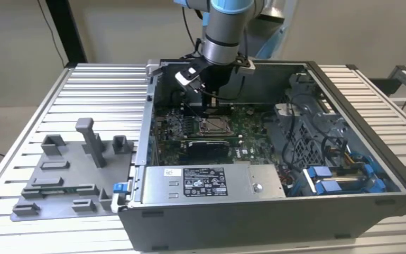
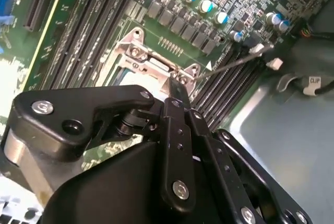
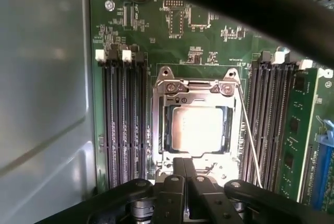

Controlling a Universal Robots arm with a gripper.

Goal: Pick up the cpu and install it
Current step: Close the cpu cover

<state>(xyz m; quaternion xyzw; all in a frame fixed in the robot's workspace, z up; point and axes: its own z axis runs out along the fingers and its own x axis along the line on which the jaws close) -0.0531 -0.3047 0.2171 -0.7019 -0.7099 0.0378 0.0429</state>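
Observation:
The cpu (image 3: 198,130) is a pale silvery square lying flat inside the socket (image 3: 159,125) on the green motherboard, with the metal frame around it. My gripper (image 3: 189,162) hovers just above one edge of the socket, its two black fingers pressed together, shut with nothing between them. In the second wrist view the gripper (image 2: 177,91) points down at the socket's metal frame (image 2: 151,65). From the exterior view, the gripper (image 1: 209,108) reaches down into the open computer case, right over the socket (image 1: 213,126).
Dark memory slots (image 3: 122,125) flank the socket on both sides, and a thin wire lever (image 3: 250,140) runs beside it. The case walls (image 1: 150,106) enclose the arm. A grey fixture plate (image 1: 69,174) with blocks lies on the slatted table at the exterior view's left.

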